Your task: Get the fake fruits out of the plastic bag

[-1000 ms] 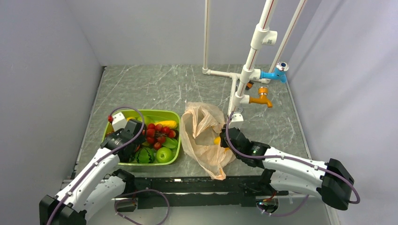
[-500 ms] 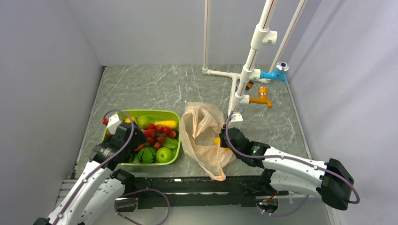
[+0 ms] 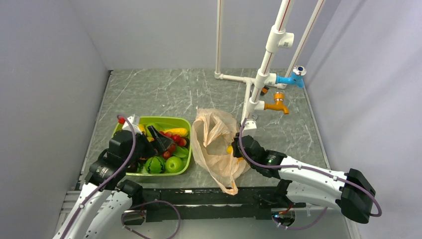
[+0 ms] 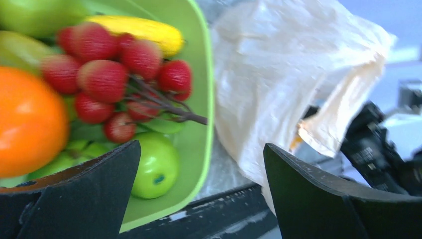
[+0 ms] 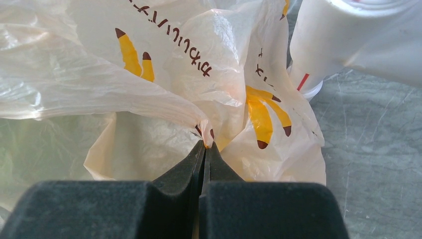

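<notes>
Now the right end effector (image 5: 205, 147) is pinching the plastic bag's (image 3: 214, 142) edge on the desk (image 3: 164, 89) — hold it taut — while the left end effector (image 4: 200, 147) is hovering spread above the green tub (image 3: 185, 164), where the fake fruits (image 4: 114, 74) are lying.

Marble table (image 3: 164, 89) w/ green tub (image 3: 166, 118), plastic bag (image 3: 214, 134), pipe rig (image 3: 234, 77).

Holds left gripper (image 4: 199, 159) spread wide, wrist angled rightward; pinches right gripper (image 5: 205, 149) onto the plastic bag (image 5: 99, 74), forearm extended.
</notes>
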`<act>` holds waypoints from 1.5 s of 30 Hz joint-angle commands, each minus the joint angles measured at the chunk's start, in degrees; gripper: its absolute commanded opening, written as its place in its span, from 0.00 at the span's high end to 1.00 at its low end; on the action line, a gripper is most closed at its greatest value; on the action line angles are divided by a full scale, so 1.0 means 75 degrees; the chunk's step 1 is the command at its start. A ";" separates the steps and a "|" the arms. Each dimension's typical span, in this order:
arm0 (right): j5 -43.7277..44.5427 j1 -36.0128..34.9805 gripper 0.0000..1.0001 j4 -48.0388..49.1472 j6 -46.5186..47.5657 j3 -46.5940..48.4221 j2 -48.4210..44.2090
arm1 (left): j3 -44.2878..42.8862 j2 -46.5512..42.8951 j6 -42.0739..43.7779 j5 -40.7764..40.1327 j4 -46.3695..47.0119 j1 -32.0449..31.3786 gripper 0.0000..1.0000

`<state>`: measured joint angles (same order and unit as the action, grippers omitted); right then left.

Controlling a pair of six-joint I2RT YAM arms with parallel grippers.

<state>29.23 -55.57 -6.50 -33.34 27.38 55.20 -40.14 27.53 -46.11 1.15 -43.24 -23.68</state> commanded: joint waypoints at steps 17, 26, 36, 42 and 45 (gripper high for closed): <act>-0.0322 0.0027 1.00 -0.1963 -0.0577 0.0495 -0.1559 | 0.0056 0.4343 -0.0018 0.0441 0.6540 -0.5497 0.23; 0.0487 0.0030 1.00 -0.5711 -0.4024 0.0570 -0.2120 | -0.1844 0.7083 0.0501 -0.0811 0.6115 -0.5936 0.37; 0.1267 0.0255 0.95 -0.5697 -0.5633 0.0153 -0.1136 | -0.2661 0.8797 0.0700 -0.0822 0.6111 -0.5668 0.41; 0.0692 0.0551 0.95 -0.4895 -0.5123 -0.0079 -0.1103 | -0.2042 0.9369 0.0063 -0.0607 0.6540 -0.5667 0.49; 0.0086 0.0571 0.95 -0.4136 -0.4607 -0.0367 -0.1462 | -0.1371 0.9373 -0.0251 -0.0339 0.7251 -0.5755 0.52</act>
<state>34.52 -51.75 -45.43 -72.05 26.87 47.13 -55.27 97.47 -44.14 -3.68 4.71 -66.15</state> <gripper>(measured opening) 0.049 0.492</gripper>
